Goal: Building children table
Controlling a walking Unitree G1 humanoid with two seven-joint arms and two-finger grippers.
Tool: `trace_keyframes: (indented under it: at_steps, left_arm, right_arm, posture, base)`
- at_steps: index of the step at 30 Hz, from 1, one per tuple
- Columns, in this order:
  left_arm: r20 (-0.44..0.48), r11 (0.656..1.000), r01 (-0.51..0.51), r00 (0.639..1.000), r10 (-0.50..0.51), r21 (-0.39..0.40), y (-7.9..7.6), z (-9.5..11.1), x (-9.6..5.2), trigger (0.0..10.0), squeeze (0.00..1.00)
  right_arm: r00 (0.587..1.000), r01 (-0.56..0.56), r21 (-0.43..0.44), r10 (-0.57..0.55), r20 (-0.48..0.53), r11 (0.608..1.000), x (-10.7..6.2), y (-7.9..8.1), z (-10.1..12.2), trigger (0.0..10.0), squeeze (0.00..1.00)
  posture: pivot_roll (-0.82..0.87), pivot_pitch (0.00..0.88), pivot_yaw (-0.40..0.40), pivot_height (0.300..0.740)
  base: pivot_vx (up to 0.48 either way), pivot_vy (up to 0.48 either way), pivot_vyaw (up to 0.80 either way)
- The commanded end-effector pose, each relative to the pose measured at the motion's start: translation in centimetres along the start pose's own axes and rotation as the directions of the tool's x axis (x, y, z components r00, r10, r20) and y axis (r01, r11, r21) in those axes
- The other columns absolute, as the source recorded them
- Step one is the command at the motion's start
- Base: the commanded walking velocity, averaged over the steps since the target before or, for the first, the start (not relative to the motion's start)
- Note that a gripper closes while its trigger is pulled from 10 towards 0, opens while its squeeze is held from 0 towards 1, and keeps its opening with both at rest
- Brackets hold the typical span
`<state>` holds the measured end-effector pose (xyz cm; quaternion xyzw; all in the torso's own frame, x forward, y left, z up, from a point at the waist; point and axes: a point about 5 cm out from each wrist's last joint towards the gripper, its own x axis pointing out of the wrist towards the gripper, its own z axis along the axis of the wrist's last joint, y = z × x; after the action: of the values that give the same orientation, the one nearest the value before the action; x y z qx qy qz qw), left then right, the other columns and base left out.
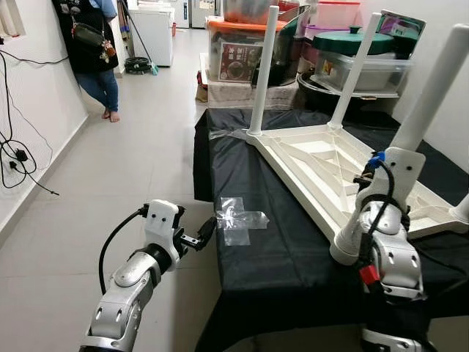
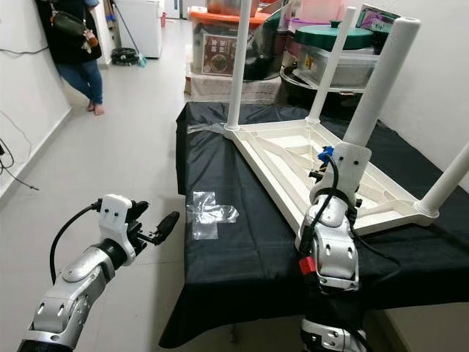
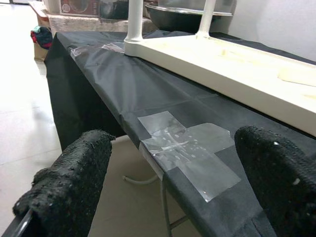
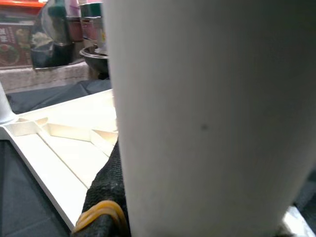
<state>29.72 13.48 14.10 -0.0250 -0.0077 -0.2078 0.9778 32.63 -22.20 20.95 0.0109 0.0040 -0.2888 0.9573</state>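
A cream children's table top (image 1: 315, 158) lies upside down on a black-covered table (image 1: 278, 271). Two white legs (image 1: 264, 66) stand upright in its far corners and a third stands at the right edge. My right gripper (image 1: 399, 158) is shut on a white leg (image 1: 432, 88) that leans up out of the near corner. In the right wrist view that leg (image 4: 207, 118) is close up, with one black finger (image 4: 106, 197) pressed against it. My left gripper (image 1: 207, 233) is open at the black table's left edge, facing a cross of clear tape (image 3: 185, 148).
A person (image 1: 91, 51) stands by the left wall at the far end of the tiled floor (image 1: 110, 183). Storage boxes and pots (image 1: 242, 44) are stacked behind the table. Cables (image 1: 15, 150) hang on the left wall.
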Motion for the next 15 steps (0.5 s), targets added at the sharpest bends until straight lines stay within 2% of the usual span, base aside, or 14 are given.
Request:
trace_keyframes:
  at_steps: [1,7,15]
  left_arm:
    - [-0.005,1.000,-0.003,1.000,0.003,-0.002,-0.22,-0.25,0.00,10.0,0.00]
    - [-0.006,1.000,-0.009,1.000,0.009,-0.004,-0.19,-0.34,0.01,10.0,0.00]
    - [-0.006,1.000,-0.011,1.000,0.011,-0.004,-0.18,-0.38,0.13,10.0,0.00]
  right_arm:
    - [0.969,0.085,-0.089,-0.103,-0.223,0.992,-0.10,-1.40,-4.73,0.0,0.00]
    - [0.956,0.164,-0.073,-0.177,-0.232,0.984,-0.31,-1.68,-5.11,0.0,0.00]
    - [0.949,0.201,-0.053,-0.208,-0.239,0.978,-0.32,-1.54,-5.27,0.0,0.00]
  posture:
    - [0.04,0.000,-0.106,0.740]
    - [0.04,0.000,-0.108,0.740]
    - [0.04,0.000,-0.109,0.740]
  base:
    - [0.000,0.000,0.00]
    - [0.000,0.000,0.00]
    - [0.000,0.000,0.00]
